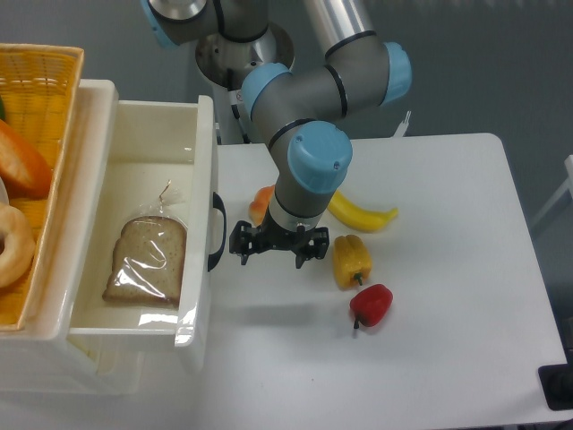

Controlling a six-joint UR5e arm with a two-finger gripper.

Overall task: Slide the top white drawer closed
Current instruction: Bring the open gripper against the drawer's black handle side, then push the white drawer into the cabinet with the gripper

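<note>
The pincer [269, 251] hangs low over the worktop [430, 358] with its two black fingers spread apart and nothing between them, the gap running roughly left to right in the picture. Outward from it toward the picture's left, just beside the nearer finger, stands the front panel of the top white drawer [204, 224], pulled well out of its housing, with the curved black handle [218, 231] bulging toward the pincer; whether finger and handle are touching or a sliver apart cannot be told from this view. That is the relation the coming move turns on: the drawer lies to the picture's left of the pincer, its front panel runs top to bottom in the picture, and its travel is across that, leftward into the cabinet. A push closing it would therefore, in my judgement, have to go straight leftward against the panel or handle, square to the panel. Inside the open drawer lies a bagged slice of bread [145, 262], low enough that it should not foul the closing. Behind the pincer, on the drawer side of the wrist, sits an orange pepper partly hidden by it; on the pincer's far side, away from the drawer, sit a banana [363, 213], a yellow pepper [352, 260] and a red pepper [371, 305], none in the way of a leftward push. A yellow wicker basket [36, 98] rests on top of the cabinet at the far left.
</note>
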